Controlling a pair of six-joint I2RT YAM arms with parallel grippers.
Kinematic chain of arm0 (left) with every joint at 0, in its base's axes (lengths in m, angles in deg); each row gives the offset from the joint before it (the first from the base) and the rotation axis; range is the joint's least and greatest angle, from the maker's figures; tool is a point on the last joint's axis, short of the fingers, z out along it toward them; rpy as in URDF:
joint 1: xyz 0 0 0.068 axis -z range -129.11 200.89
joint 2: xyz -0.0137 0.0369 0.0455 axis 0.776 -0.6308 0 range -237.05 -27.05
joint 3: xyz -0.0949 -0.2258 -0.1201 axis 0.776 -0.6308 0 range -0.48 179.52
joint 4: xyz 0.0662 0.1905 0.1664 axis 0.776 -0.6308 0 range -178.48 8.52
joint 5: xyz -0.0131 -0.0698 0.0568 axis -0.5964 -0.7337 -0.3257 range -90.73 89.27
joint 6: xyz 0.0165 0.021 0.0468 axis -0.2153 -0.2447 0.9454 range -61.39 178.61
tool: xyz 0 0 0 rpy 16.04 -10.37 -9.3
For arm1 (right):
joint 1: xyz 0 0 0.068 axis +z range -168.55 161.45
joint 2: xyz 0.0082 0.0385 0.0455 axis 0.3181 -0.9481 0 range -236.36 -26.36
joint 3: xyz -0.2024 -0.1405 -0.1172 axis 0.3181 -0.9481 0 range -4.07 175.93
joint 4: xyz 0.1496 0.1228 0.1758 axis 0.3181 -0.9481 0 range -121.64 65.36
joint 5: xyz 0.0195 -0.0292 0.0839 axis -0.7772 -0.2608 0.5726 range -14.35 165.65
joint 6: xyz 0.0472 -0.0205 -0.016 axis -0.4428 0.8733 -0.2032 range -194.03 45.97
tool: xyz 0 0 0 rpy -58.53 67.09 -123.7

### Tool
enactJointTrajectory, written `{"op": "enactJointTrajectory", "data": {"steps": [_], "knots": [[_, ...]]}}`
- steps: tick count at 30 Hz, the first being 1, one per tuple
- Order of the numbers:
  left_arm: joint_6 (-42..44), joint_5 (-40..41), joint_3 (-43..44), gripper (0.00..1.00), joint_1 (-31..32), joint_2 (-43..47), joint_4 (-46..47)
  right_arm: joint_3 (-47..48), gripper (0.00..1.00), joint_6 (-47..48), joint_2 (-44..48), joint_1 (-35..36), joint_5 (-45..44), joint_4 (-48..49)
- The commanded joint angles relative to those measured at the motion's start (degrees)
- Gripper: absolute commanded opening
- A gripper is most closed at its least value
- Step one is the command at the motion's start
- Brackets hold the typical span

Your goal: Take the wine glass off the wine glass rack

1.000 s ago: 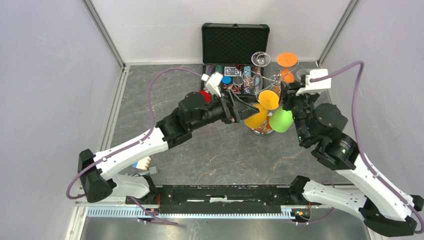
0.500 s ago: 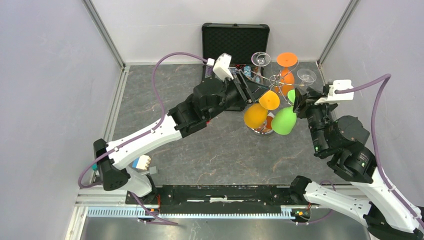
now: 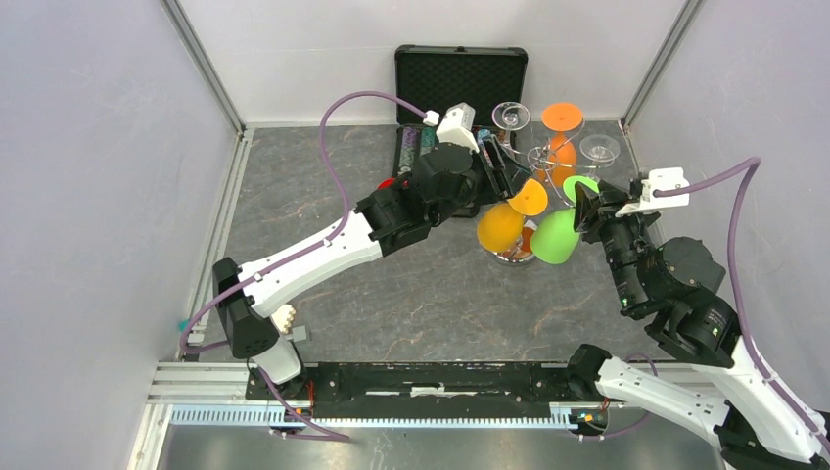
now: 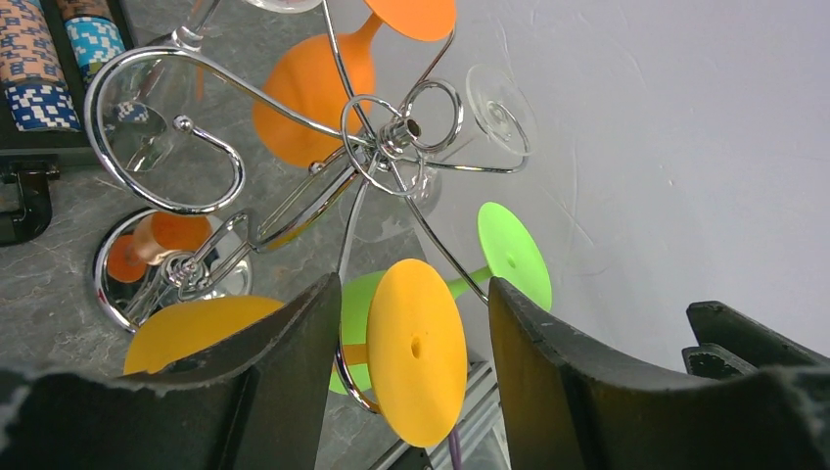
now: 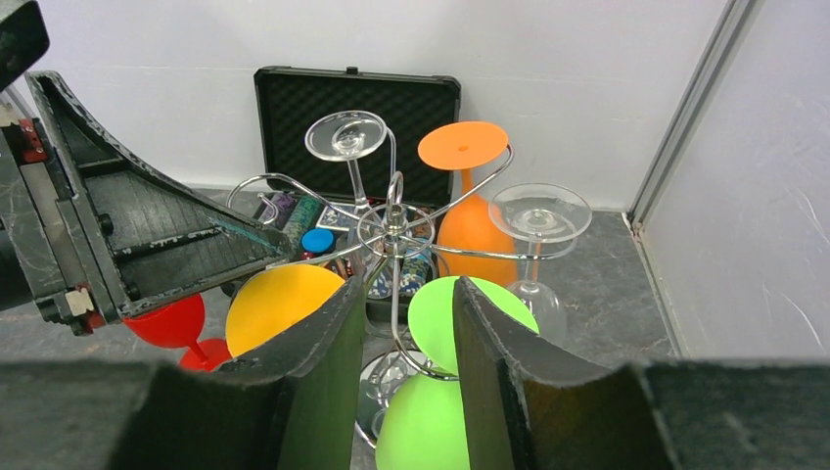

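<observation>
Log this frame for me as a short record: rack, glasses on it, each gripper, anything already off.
rack: wine glass rack, upright
hanging: clear glass, second clear glass, orange glass, yellow glass, green glass
off rack: red glass, on the table
left gripper: open, fingers either side of yellow glass's foot
right gripper: jaws apart at green glass's foot; grip unclear

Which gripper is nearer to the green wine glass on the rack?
Right. The right gripper is right at the green wine glass, by its round foot. The left gripper is farther, across the wine glass rack, open around the foot of the yellow glass.
</observation>
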Motion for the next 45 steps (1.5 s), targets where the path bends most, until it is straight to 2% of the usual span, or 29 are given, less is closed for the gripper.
{"op": "enactJointTrajectory", "data": {"steps": [1, 6, 13, 22, 29, 34, 41, 45], "knots": [[-1.09, -0.37, 1.88, 0.61, 0.34, -0.03, -1.23, -1.32, 0.44, -0.41, 0.50, -0.01, 0.04, 0.74], [-6.96, -2.55, -0.63, 0.59, 0.46, 1.73, -1.18, -2.99, 0.43, -0.60, 1.73, -0.01, 0.25, 2.71], [-12.18, -4.96, -1.93, 0.52, 0.41, 3.57, -1.23, -4.25, 0.43, -0.60, 2.60, 0.01, -0.82, 4.03], [-9.69, -1.37, -2.98, 0.50, 0.46, 5.06, -2.70, -4.93, 0.43, -0.60, 2.63, -0.01, -1.04, 4.18], [-15.00, -7.73, -5.55, 0.48, 0.50, 4.60, 0.07, -5.97, 0.43, -1.98, 2.77, 0.04, -3.35, 5.10], [-19.88, -9.51, -8.95, 0.42, 0.50, 4.82, 3.93, -7.30, 0.43, -2.00, 3.03, 0.00, -5.87, 6.49], [-18.70, -7.14, -8.49, 0.42, 0.56, 4.65, 2.05, -8.12, 0.43, -2.09, 3.31, 0.00, -5.85, 7.27], [-13.75, -4.07, -6.56, 0.39, 0.55, 3.91, -0.66, -9.12, 0.43, -2.51, 3.96, -0.04, -5.94, 8.40]]}}
